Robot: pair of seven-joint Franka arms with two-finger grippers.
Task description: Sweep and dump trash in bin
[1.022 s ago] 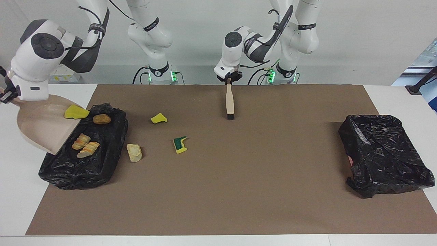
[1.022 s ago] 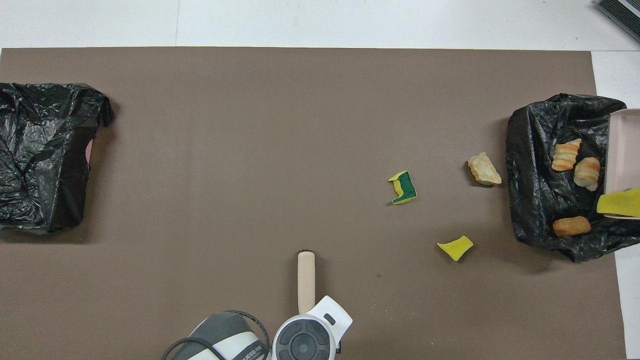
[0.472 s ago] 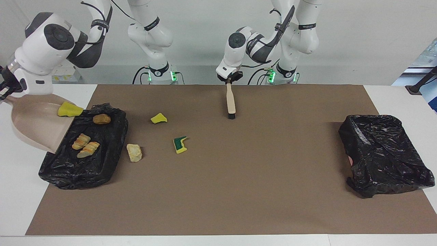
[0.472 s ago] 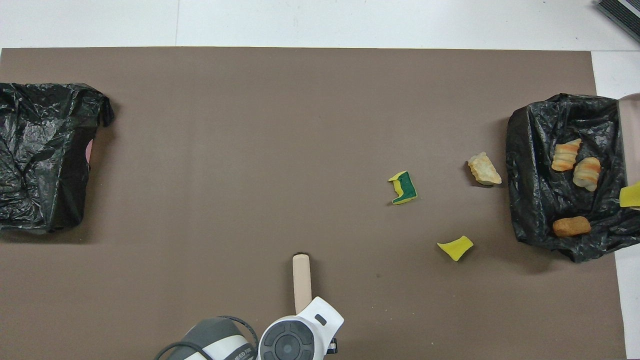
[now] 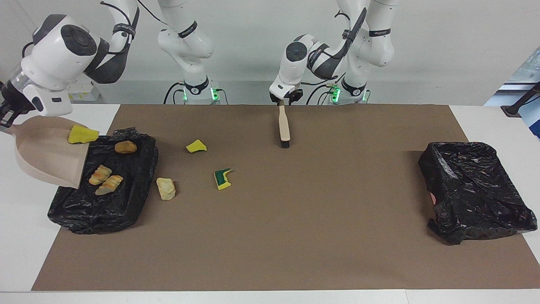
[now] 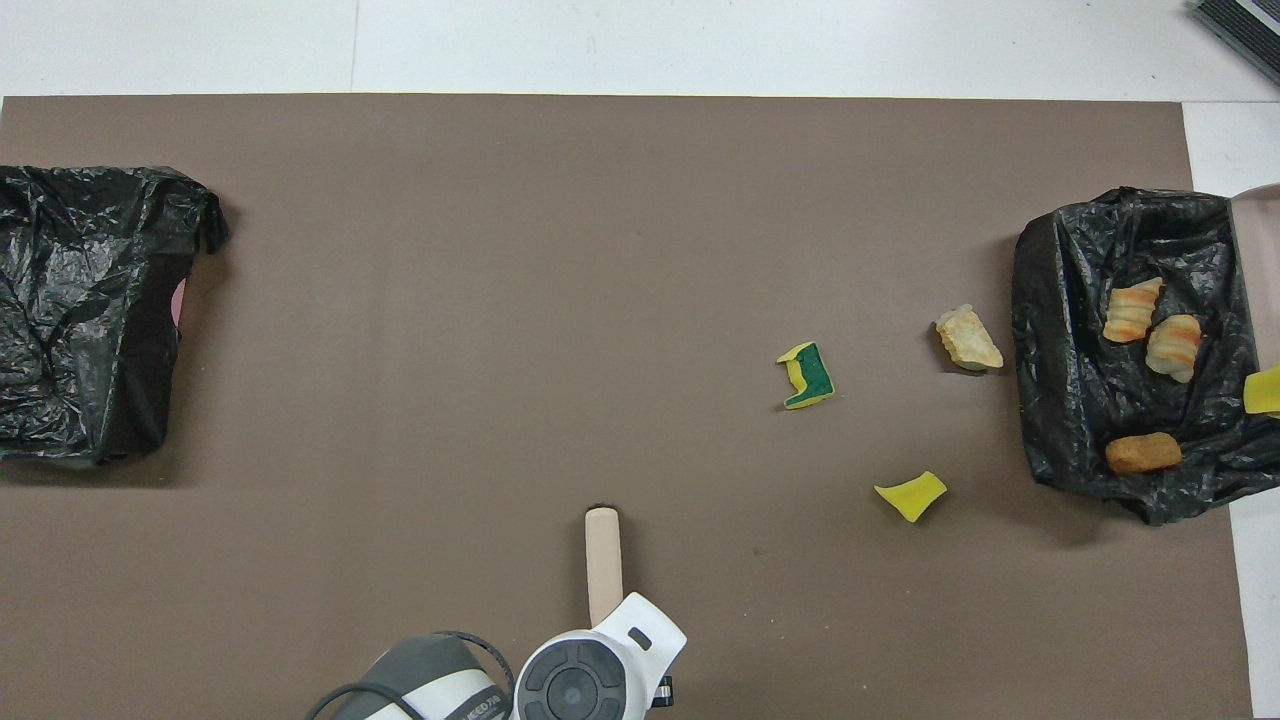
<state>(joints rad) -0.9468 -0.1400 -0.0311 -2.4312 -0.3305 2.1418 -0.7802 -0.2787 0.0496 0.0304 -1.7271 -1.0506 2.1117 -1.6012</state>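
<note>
The right gripper (image 5: 6,118) grasped the handle of the dustpan (image 5: 46,154), tipped over the bin (image 5: 105,202) at the right arm's end of the surface (image 5: 295,236). One yellow sponge piece (image 5: 82,135) sat at the dustpan's lip, just above the bin's edge; whether it rested on the pan or on the bag could not be told. Three bread chunks (image 5: 105,179) already lay in the bin. Three scraps remained on the mat beside the bin: a pale chunk (image 5: 166,188) just next to it, a yellow scrap (image 5: 196,146) nearer the robots, and a green-and-yellow sponge (image 5: 222,178) toward the middle. The left gripper (image 5: 283,100) was clenched on the brush (image 5: 284,128), which hung bristles-down over the mat and waited. A second bin (image 5: 476,190) lay at the left arm's end. The likeliest trouble, as I judged it, was the yellow piece sliding off the pan's corner onto the white surface instead of into the bag, since it sat so near the bin's rim. The loose bag could also snag on the pan's lip and drag. Light sponge scraps might skip away from a quick brush stroke.
</note>
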